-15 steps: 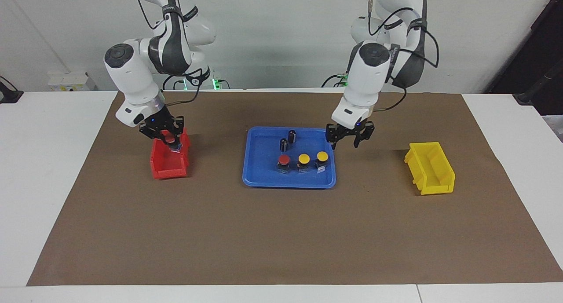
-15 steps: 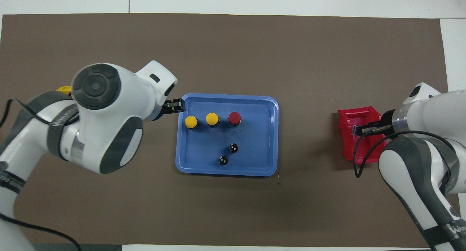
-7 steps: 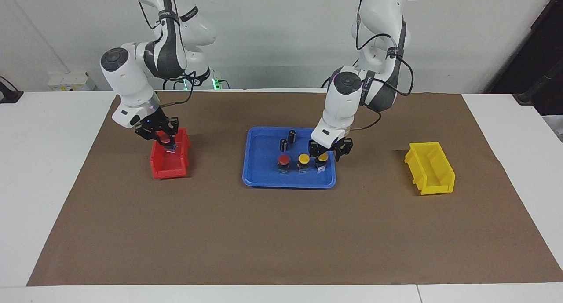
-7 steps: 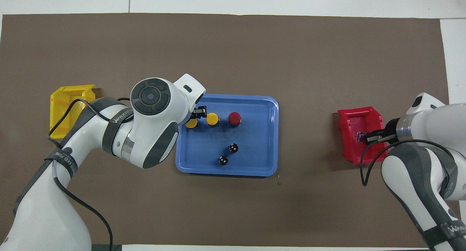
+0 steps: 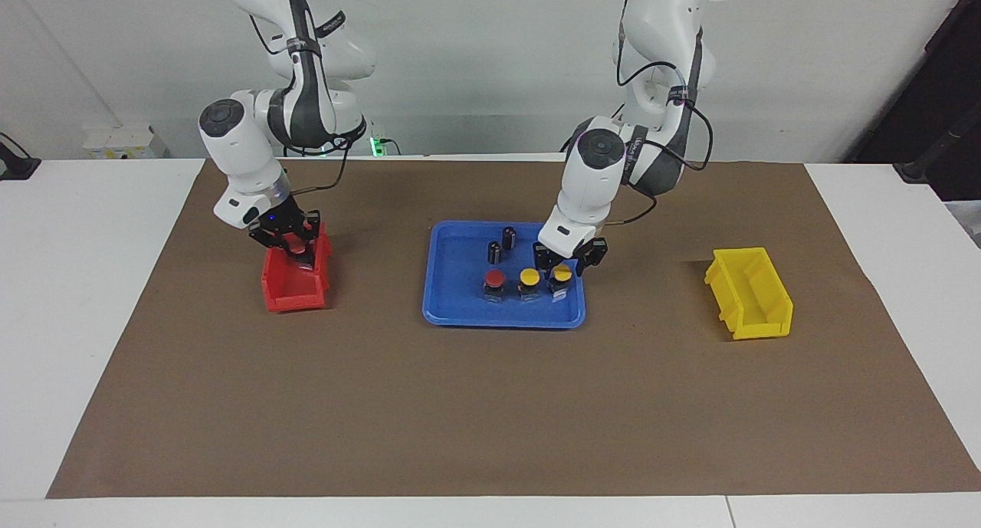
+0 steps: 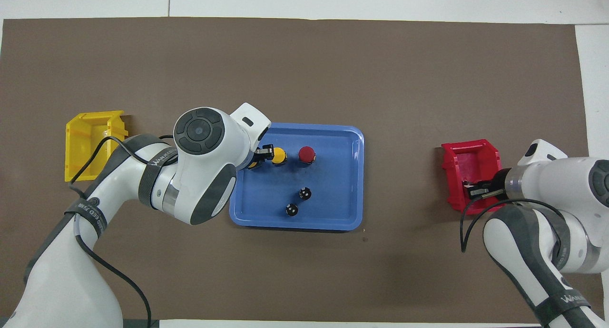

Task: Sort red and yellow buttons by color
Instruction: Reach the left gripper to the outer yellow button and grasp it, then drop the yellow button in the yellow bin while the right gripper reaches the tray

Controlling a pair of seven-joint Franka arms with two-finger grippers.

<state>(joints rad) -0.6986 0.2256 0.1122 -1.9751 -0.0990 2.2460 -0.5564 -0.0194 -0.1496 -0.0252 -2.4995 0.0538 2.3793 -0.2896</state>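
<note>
A blue tray [image 5: 460,313] holds one red button [image 5: 495,277] and two yellow buttons in a row. My left gripper [image 5: 562,264] is low in the tray, its fingers open on either side of the yellow button [image 5: 562,271] nearest the left arm's end. The other yellow button [image 5: 529,275] stands beside it. In the overhead view the left gripper [image 6: 260,156] partly hides that button [image 6: 252,165]. My right gripper [image 5: 295,243] is over the red bin [image 5: 291,294], shut on a second red button that barely shows against the bin.
Two dark capless cylinders [image 5: 508,235] [image 5: 494,250] stand in the tray, nearer to the robots than the buttons. A yellow bin [image 5: 751,294] sits on the brown mat toward the left arm's end of the table.
My left gripper swung from beside the tray to over it and came down around the end yellow button. My right gripper shifted over the red bin toward the robots, still holding the red button.
</note>
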